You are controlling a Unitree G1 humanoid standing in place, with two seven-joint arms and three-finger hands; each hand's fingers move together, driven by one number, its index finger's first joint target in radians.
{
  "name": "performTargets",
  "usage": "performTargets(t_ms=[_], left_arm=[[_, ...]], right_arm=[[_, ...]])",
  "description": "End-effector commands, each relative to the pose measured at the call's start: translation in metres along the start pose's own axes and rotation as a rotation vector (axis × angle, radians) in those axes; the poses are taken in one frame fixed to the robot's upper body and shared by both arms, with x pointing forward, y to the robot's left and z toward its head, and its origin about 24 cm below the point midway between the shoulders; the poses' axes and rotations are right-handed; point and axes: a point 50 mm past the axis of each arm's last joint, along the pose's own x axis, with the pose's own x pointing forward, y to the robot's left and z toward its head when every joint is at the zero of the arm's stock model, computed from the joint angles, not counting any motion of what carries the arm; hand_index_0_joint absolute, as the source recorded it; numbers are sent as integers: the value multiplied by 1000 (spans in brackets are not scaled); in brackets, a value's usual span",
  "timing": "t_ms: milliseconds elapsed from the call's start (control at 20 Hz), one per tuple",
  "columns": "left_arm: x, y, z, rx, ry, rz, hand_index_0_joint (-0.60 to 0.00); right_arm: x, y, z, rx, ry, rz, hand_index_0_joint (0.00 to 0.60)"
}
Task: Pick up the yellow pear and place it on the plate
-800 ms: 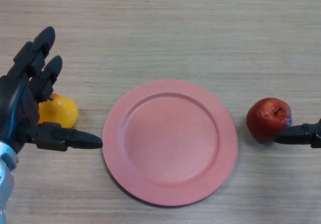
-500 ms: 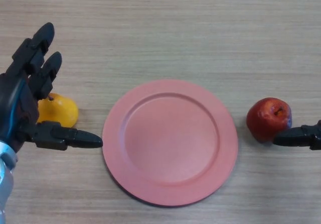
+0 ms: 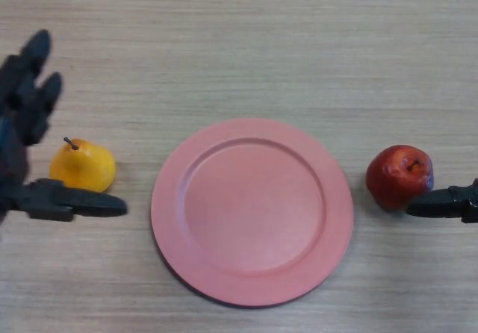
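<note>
Currently the small yellow pear with a short brown stem [image 3: 82, 166] sits at the frame's left, just beside the round salmon-pink plate [image 3: 252, 210] on the wood-grain table [image 3: 261, 42]. It looks light, firm and smooth, likely slippery, so pinching across its widest part seems best. The left hand [image 3: 30, 146] brackets it, fingers spread, holding nothing. The right hand [image 3: 448, 201] is cut off beside a red apple [image 3: 399, 177]; its state is unclear.

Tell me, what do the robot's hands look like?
The left hand is black and chunky, made of blocky segments with rounded tips, with a hint of blue along its edge. Of the right hand, only one thick black finger with a rounded tip shows at the edge.
</note>
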Motion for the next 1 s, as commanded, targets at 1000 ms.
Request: performTargets(t_ms=[1000], left_arm=[[54,27,-67,267,-96,109,0]], right_arm=[[-12,-23,35,-87,-194,-121,0]])
